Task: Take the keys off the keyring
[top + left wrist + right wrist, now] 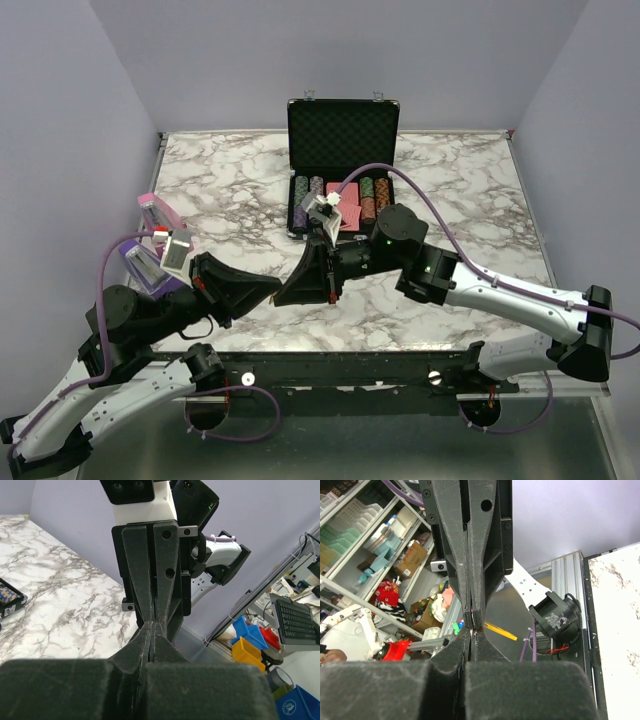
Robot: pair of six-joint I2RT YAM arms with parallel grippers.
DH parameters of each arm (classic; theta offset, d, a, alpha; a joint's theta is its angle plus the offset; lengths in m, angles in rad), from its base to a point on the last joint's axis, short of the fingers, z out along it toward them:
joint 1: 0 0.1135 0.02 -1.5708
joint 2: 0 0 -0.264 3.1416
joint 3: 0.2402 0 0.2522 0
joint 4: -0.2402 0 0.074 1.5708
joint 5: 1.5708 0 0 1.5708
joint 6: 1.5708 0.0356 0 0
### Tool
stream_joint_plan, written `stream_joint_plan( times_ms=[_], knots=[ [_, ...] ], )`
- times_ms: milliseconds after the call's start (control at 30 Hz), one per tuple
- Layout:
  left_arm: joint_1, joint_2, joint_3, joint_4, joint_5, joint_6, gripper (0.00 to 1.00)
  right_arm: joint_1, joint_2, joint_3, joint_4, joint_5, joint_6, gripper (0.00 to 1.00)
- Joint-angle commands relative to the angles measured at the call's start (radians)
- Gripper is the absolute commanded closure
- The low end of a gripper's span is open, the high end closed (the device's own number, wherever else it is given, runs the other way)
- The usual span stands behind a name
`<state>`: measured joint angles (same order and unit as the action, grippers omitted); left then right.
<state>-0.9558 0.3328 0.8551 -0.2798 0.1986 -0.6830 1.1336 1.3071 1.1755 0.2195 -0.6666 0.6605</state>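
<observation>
My left gripper (270,291) and right gripper (289,289) meet tip to tip high above the front of the marble table (480,180). Both are shut, jaws pressed together. In the left wrist view my left gripper (153,626) touches the right gripper's fingers (150,570). In the right wrist view my right gripper (471,631) touches the left gripper's fingers (480,555). A tiny silver sliver (472,629) shows where the tips meet; I cannot tell which gripper holds it. No yellow-orange keyring shows in any view; it is hidden or out of view.
An open black chip case (343,130) with coloured chips stands at the back middle of the table. A pink box (160,212) and a purple box (140,265) lie at the left edge. Shelves and bins stand beyond the table.
</observation>
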Motion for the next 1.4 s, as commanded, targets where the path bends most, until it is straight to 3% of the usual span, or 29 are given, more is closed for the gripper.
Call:
stream_joint_plan(
  times_ms=[0,1367],
  knots=[
    [-0.003,-0.001,-0.031,-0.010,0.079,-0.029,1.00,0.008,-0.038,0.016,0.058,0.076,-0.021,0.99],
    [-0.003,0.017,-0.073,0.142,0.159,-0.087,1.00,0.008,-0.118,-0.048,0.144,0.231,-0.012,0.99]
  ],
)
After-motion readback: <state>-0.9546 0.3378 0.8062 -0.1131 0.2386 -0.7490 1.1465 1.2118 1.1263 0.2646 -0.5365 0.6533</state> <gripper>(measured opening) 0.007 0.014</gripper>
